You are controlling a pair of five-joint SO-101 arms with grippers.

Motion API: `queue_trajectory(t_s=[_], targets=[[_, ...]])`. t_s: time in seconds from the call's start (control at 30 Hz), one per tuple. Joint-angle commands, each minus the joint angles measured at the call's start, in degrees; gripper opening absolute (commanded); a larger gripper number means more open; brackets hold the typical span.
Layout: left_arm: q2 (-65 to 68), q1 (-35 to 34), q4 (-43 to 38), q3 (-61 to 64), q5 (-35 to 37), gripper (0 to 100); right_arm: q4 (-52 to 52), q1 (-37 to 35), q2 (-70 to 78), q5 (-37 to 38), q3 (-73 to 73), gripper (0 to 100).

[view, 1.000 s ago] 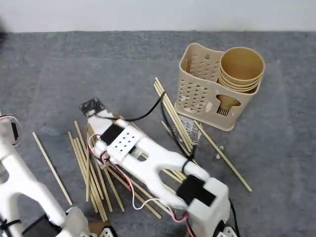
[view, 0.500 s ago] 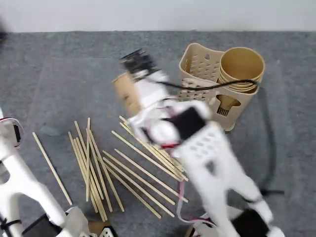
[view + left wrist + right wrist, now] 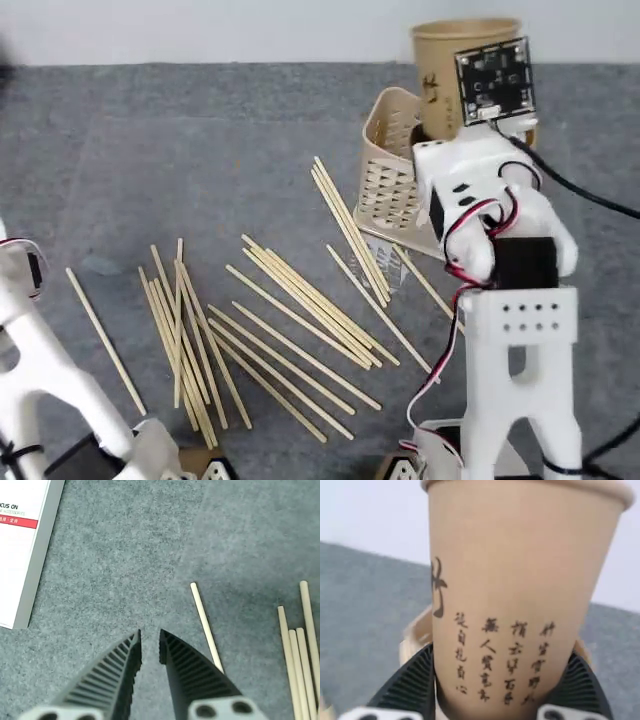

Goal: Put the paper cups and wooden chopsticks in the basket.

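My right gripper (image 3: pixel 497 680) is shut on a tan paper cup (image 3: pixel 520 605) with dark lettering, held upright. In the high view that cup (image 3: pixel 445 70) hangs over the back of the beige slotted basket (image 3: pixel 385 185), whose rim (image 3: pixel 415 630) lies below it in the right wrist view. The right arm hides most of the basket's inside. Several wooden chopsticks (image 3: pixel 300 310) lie scattered on the grey mat to the left of the basket. My left gripper (image 3: pixel 150 636) points down at the bare mat with a narrow gap between its fingers. One chopstick (image 3: pixel 205 625) lies just beside it.
The left arm (image 3: pixel 30 350) stands at the lower left corner of the mat. A white printed box (image 3: pixel 25 545) lies at the mat's edge in the left wrist view. A bundle of chopsticks (image 3: pixel 345 225) leans close against the basket's front.
The right arm lifted the paper cup from among the chopsticks at centre left and swung it up and right to above the basket. The left arm has not moved.
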Motion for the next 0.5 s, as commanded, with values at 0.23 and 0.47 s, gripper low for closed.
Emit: queue_trajectory(t_s=[0.23, 0.47], targets=[[-1.7, 0.2, -1.1, 0.8, 0.5, 7, -38.2, 7.8, -1.6, 1.0, 21.3, 18.3], [-1.6, 0.9, -1.9, 2.2, 0.5, 7, -38.8, 7.5, -1.6, 0.7, 22.0, 21.2]])
